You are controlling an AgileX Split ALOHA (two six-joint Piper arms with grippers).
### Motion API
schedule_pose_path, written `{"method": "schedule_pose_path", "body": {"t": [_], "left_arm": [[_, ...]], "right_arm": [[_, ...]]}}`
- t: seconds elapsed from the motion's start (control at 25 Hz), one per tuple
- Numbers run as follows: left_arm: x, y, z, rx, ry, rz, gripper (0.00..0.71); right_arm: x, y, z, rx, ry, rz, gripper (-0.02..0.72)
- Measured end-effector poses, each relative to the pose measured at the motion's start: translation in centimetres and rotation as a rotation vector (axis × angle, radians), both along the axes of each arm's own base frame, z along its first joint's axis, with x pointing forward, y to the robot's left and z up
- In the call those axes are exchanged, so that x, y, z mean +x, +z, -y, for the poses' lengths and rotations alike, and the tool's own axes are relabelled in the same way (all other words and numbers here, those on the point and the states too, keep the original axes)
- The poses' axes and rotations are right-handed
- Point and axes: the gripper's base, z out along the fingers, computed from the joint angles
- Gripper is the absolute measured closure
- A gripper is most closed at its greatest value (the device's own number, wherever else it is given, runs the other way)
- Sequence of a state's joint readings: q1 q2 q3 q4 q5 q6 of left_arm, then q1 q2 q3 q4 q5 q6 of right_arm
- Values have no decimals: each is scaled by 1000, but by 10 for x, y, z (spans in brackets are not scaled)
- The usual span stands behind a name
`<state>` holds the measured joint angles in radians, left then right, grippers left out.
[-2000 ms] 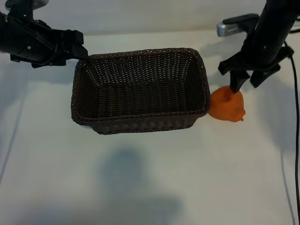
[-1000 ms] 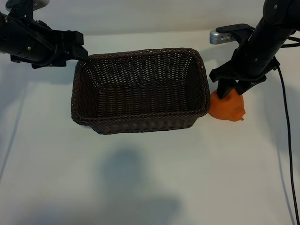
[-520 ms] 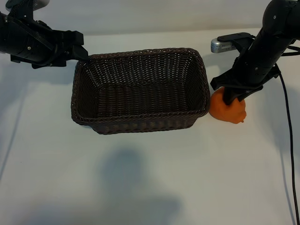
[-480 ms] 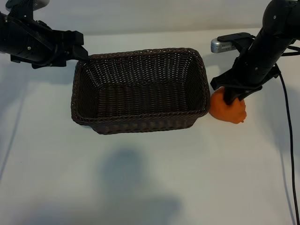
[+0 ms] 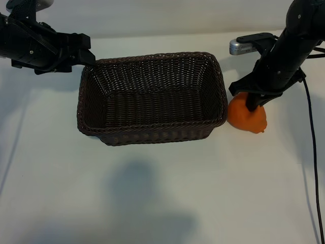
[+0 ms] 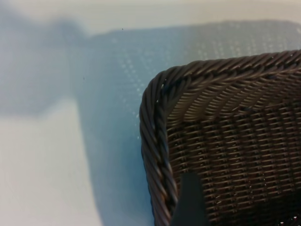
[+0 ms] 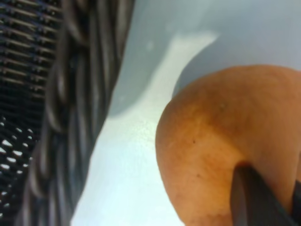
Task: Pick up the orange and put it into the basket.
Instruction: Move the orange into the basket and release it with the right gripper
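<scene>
The orange (image 5: 246, 118) lies on the white table against the outside of the basket's right end. My right gripper (image 5: 252, 104) comes down on it from above, shut on the orange's top. In the right wrist view a dark finger (image 7: 251, 197) presses into the orange (image 7: 225, 141), with the braided rim (image 7: 70, 94) close beside it. The dark brown wicker basket (image 5: 152, 56) stands mid-table with nothing in it. My left gripper (image 5: 87, 51) hovers open at the basket's far left corner. One finger (image 6: 188, 202) shows just inside the rim (image 6: 155, 117).
A black cable (image 5: 311, 152) hangs down along the table's right side behind the right arm. The table's white surface (image 5: 152, 193) stretches wide in front of the basket, crossed by a soft shadow.
My right gripper's fingers have drawn together onto the top of the orange, which shifted slightly. The left arm and the basket have not moved.
</scene>
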<state>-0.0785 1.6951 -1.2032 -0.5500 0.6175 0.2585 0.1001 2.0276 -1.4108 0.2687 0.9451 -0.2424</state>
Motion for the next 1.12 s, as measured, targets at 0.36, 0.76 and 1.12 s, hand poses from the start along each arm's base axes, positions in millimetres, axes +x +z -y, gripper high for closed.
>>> {"method": "schedule_pose_path", "body": {"t": [0.36,0.76,1.12], "left_arm": [[0,0,0,0,0,0,119],[0,0,0,0,0,0,119],[0,0,0,-2,0,0,119]], "right_arm": [[3,58,3,-25,-2,159,658],[-5,118,5,-15,-30,292,658],[-18,137,-47,178,96,340,658]]}}
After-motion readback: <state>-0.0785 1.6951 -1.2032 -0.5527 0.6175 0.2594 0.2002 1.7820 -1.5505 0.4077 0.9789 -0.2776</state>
